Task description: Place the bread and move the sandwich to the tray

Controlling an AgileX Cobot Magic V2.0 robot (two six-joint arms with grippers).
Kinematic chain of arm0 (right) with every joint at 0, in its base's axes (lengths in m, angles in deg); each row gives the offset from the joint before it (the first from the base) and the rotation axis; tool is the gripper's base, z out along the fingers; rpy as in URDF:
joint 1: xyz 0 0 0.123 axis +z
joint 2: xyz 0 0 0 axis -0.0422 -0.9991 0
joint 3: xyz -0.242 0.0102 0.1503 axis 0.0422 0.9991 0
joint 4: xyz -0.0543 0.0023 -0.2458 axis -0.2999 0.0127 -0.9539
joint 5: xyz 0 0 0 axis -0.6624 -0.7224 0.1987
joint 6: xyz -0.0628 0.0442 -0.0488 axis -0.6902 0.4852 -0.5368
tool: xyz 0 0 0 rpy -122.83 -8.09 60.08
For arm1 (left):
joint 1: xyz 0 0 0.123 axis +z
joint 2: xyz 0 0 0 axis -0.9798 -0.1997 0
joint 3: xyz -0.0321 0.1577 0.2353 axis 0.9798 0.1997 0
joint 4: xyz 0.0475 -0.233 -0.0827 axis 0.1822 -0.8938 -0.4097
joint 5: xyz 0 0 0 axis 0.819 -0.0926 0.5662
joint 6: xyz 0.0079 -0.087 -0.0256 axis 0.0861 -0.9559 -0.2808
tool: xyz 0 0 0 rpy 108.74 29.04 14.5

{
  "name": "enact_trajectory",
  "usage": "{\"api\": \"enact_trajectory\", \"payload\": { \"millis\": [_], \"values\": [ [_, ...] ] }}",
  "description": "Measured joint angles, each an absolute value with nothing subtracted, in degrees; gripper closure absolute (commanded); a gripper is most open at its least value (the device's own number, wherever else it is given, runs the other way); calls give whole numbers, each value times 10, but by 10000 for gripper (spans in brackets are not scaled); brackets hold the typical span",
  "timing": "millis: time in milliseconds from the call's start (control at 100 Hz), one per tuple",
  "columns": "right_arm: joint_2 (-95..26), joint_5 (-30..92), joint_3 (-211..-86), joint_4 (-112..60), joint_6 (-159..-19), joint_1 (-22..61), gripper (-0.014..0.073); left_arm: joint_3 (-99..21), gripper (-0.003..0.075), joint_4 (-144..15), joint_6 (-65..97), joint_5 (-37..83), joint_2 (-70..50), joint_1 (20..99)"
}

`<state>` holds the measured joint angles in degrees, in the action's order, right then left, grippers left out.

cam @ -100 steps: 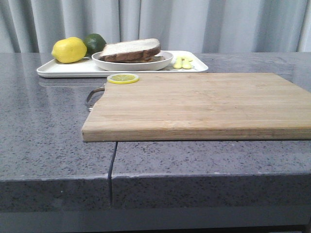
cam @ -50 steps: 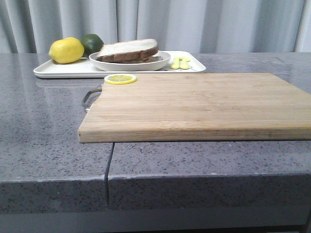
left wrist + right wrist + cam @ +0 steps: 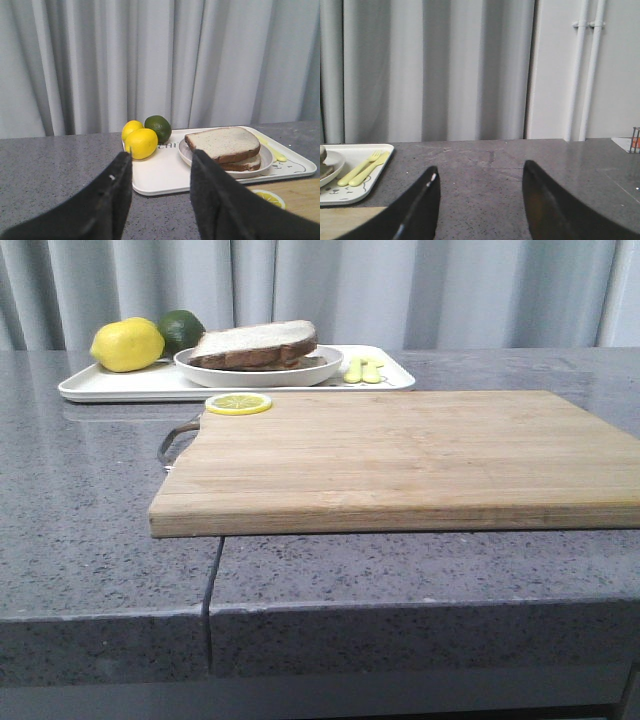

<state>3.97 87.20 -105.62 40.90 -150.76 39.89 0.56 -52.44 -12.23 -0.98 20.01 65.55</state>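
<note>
Grey tabletop (image 3: 90,540): sandwich (image 3: 255,345) on tray (image 3: 120,385); left pincer (image 3: 160,200), right pincer (image 3: 480,210) both agape, empty.

sandwich (image 3: 254,345) on tray (image 3: 120,387), probably plated

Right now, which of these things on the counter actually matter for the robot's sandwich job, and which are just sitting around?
Part of the job:
- sandwich on its white plate
- tray beneath the plate
- left gripper and right gripper, both open and holding nothing

Just lying about:
- lemon and lime
- lemon slice
- cutting board
- yellow cutlery
</note>
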Motion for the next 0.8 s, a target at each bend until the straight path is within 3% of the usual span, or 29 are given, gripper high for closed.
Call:
{"api": "enact_trajectory", "payload": {
  "millis": [100,250,300,800],
  "values": [
    [40,887,-1056,410,-1508,399,314,6,488,-524,-122,-9,200,655],
    [40,901,-1056,410,-1508,399,593,6,741,-524,-122,-6,200,655],
    [40,902,-1056,411,-1508,399,673,6,739,-524,-122,-6,200,655],
    [41,903,-1056,424,-1508,399,663,6,740,-524,-122,-5,200,655]
  ]
}}
